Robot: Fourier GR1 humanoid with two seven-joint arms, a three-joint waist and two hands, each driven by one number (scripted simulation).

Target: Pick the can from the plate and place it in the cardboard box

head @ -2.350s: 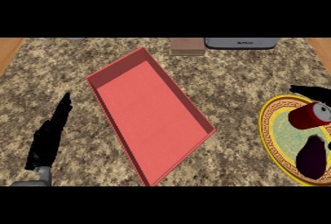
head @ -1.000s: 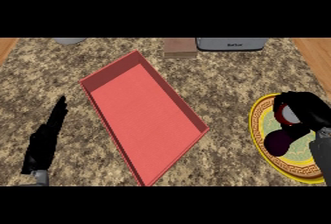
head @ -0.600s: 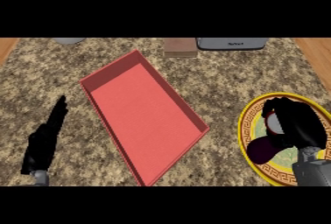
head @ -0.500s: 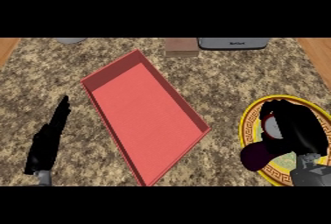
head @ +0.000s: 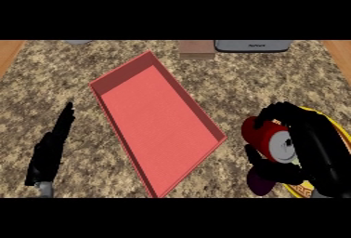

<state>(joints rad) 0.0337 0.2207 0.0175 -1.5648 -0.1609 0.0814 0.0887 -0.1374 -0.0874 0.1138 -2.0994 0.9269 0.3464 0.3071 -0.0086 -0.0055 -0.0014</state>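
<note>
A red can with a silver end lies on its side in my right hand, whose fingers and thumb curl round it. The can hangs at the left edge of the yellow patterned plate, most of which the hand hides. The box is a shallow salmon-red tray with low walls, lying slantwise in the middle of the counter, its near right wall just left of the can. My left hand rests open at the lower left, fingers straight and pointing away.
A small brown block and a grey appliance stand at the counter's far edge. A dark purple thing shows below the can, beside the plate. Wooden borders run along both sides of the speckled counter.
My right hand has closed round the can and carried it left, off the plate's middle towards the box. The left hand has stayed still.
</note>
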